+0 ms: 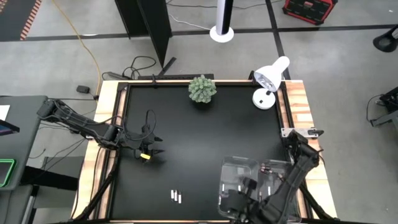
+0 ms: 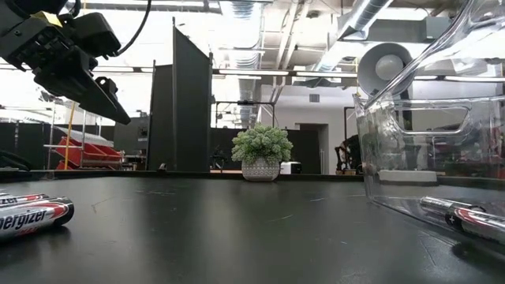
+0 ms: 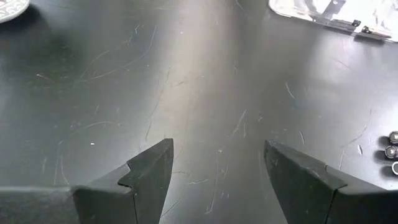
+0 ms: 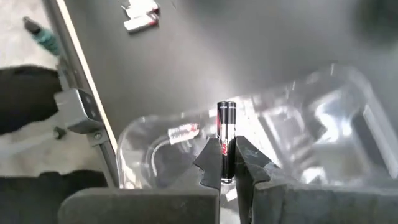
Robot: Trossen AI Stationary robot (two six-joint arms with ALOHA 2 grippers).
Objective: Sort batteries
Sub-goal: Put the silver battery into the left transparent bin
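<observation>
The black table [image 1: 199,130] has a light wood rim all around it. Most of its middle is bare, so there is lots of room to move there. Things sit only near the edges. A small green plant [image 1: 202,89] stands at 12 o'clock by the far rim, and a white lamp [image 1: 269,79] sits at about 1 o'clock in the corner. The clear bins [image 1: 249,186] fill the 5 o'clock corner, close to the near rim.

The left gripper [image 1: 149,151] hangs above the table at 9 o'clock, near the left rim. Its two dark fingers [image 3: 152,171] are spread wide apart and hold nothing, with scratched black tabletop showing between them.

The right gripper [image 4: 228,163] is at 5 o'clock, over the clear bins. It is pinched tight on a dark battery [image 4: 227,140] that stands up between its fingers. One white battery [image 4: 182,132] lies inside the bin below it. Two more silver batteries [image 2: 465,217] lie in a bin in the low view.

Three white batteries [image 1: 176,196] lie side by side on the table at 6 o'clock, between the two arms and near the front rim.

Past the table is a grey floor with cables, a dark screen panel [image 2: 192,99] and a big room with pipes on the ceiling
</observation>
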